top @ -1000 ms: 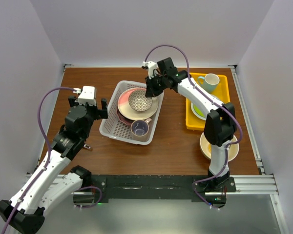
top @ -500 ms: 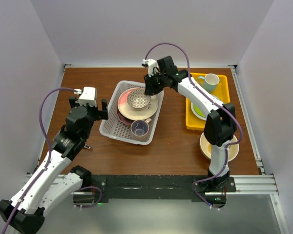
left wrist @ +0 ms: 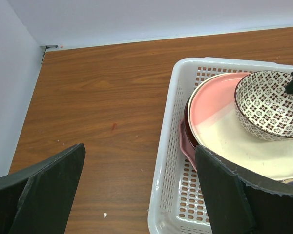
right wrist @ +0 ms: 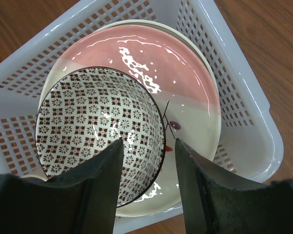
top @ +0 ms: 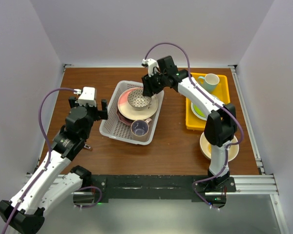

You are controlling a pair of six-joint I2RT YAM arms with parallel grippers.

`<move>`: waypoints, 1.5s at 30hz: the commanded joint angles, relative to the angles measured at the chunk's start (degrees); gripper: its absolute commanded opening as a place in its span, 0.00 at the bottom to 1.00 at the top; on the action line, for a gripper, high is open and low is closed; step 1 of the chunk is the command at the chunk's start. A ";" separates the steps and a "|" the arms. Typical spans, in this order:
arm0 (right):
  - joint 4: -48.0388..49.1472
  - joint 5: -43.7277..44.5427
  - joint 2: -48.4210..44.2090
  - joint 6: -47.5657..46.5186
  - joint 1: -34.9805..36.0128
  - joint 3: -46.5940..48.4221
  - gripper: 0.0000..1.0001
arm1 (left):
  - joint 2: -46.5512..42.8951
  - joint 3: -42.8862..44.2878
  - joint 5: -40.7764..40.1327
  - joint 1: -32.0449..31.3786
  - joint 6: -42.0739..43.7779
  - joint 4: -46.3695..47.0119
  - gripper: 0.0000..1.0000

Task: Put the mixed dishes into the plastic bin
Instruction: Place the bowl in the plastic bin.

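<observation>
the right end effector (right wrist: 147,151) is spread around the small patterned bowl (right wrist: 88,122) rim in the plastic bin (right wrist: 244,112), the left end effector (left wrist: 140,151) spread too

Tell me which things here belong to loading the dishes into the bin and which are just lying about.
Job:
bin
stacked plates, patterned bowl and bin mug, all inside it
tray mug and tray plate
cream bowl on the table

Lying about:
yellow tray
</observation>
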 commanded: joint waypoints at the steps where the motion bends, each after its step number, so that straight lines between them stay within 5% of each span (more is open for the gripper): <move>1: 1.14 0.68 -5.60 -1.63 0.41 1.48 0.53 | -0.69 -0.11 -0.70 0.35 -0.84 3.39 1.00; 16: 0.10 -0.45 -13.15 -7.07 0.32 -3.79 0.67 | -0.78 -0.37 2.11 0.35 -0.41 3.91 1.00; 25: 1.05 -12.66 -29.21 -18.15 -3.62 -17.32 0.80 | -0.87 -0.55 8.00 0.44 -0.32 4.53 1.00; 31: 6.32 -23.30 -41.26 -16.66 -16.01 -28.57 0.84 | -0.43 -0.64 17.66 0.53 -2.33 5.58 1.00; 41: 14.85 -18.57 -54.03 -4.99 -35.95 -41.59 0.94 | 2.55 0.15 38.32 -0.26 -21.48 10.50 1.00; 45: 14.68 -9.18 -55.35 -1.11 -39.40 -41.42 0.97 | 9.66 2.43 32.22 -14.26 -26.76 12.17 1.00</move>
